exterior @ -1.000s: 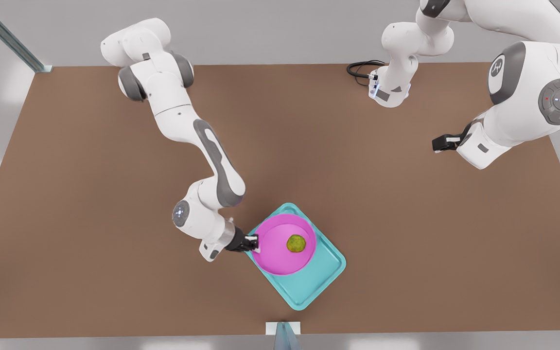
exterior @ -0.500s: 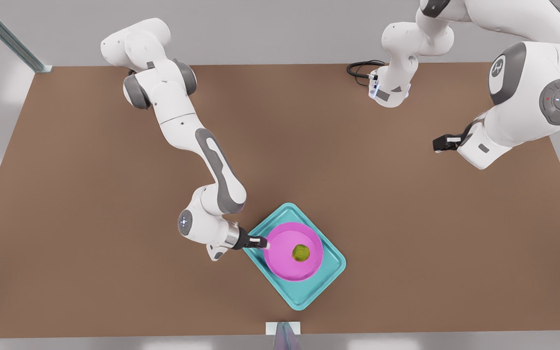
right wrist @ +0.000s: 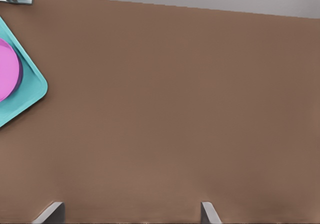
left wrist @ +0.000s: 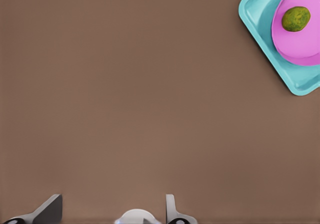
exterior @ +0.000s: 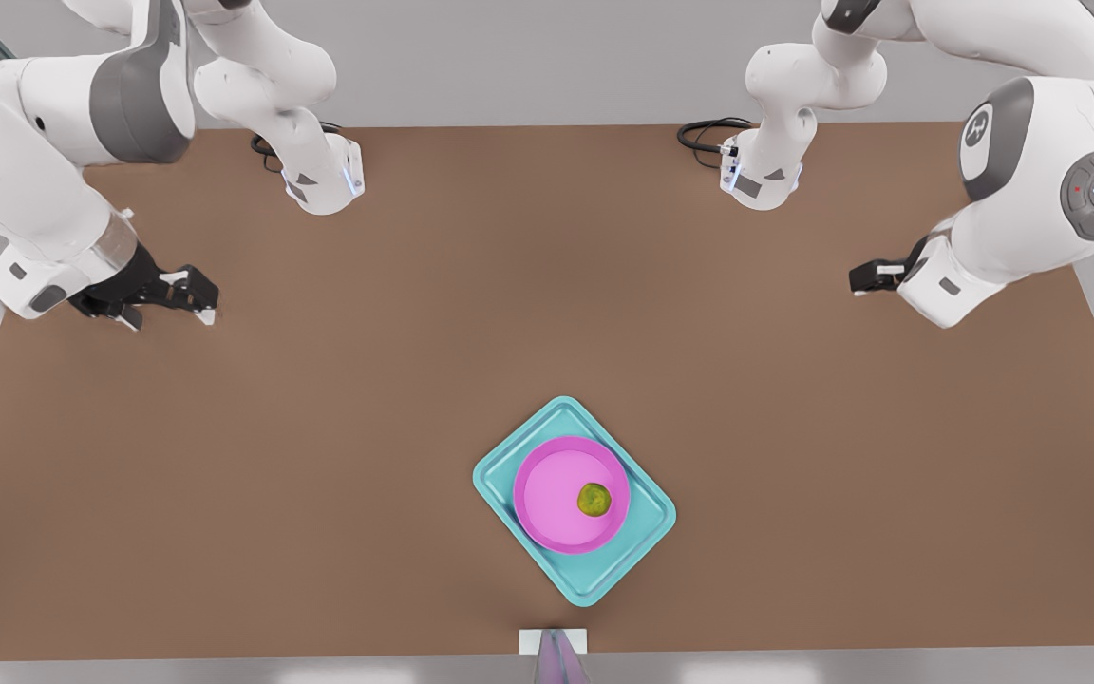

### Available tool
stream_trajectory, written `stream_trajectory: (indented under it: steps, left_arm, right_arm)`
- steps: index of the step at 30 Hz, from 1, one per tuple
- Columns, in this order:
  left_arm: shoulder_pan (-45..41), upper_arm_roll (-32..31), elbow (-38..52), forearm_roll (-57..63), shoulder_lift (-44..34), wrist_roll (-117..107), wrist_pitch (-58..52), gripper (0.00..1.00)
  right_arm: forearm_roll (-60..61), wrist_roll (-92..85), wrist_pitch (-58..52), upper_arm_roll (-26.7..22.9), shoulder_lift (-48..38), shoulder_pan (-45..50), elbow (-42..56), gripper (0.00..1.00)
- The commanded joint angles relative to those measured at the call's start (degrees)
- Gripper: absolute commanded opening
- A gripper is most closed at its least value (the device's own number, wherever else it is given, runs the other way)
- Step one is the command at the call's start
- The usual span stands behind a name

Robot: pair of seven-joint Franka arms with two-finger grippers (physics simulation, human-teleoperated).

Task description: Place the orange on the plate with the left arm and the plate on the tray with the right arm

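The pink plate (exterior: pixel 555 499) lies flat inside the teal tray (exterior: pixel 647 518) near the table's front edge. On the plate, toward the front view's right, rests the orange (exterior: pixel 594 499). My right gripper (exterior: pixel 198 299) hangs open and empty over bare table at the front view's far left, well away from the tray. My left gripper (exterior: pixel 858 278) waits at the front view's right, also open and empty. The left wrist view shows its gripper (left wrist: pixel 113 198) over bare table, with tray (left wrist: pixel 255 21), plate (left wrist: pixel 305 43) and orange (left wrist: pixel 296 19) far off. Beyond the right gripper (right wrist: pixel 132 204) lie the tray (right wrist: pixel 30 91) and plate (right wrist: pixel 7 76).
Both arm bases (exterior: pixel 324 180) (exterior: pixel 761 180) stand at the table's back edge, with black cables (exterior: pixel 704 138) beside them. A small metal bracket (exterior: pixel 554 651) sits at the front edge just below the tray. Wide brown tabletop (exterior: pixel 367 380) surrounds the tray.
The right gripper let go of the plate's rim, opened, and drew back to the front view's far left. The plate with the orange now rests on the tray. The left arm barely moved.
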Motion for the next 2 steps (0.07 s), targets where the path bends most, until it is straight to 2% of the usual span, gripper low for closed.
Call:
stream_trajectory:
  steps: [1, 2]
  left_arm:
    - [0.00, 0.03, 0.02, 0.04, -0.23, -0.40, -0.67, 1.00]
    - [0.00, 0.03, 0.02, 0.12, -0.23, -0.40, -1.11, 1.00]
  right_arm:
    - [-3.71, -6.02, -11.73, 0.05, -1.25, 0.68, -0.86, 1.00]
    - [-3.71, -6.02, -11.82, 0.05, -1.17, 0.68, -0.86, 1.00]
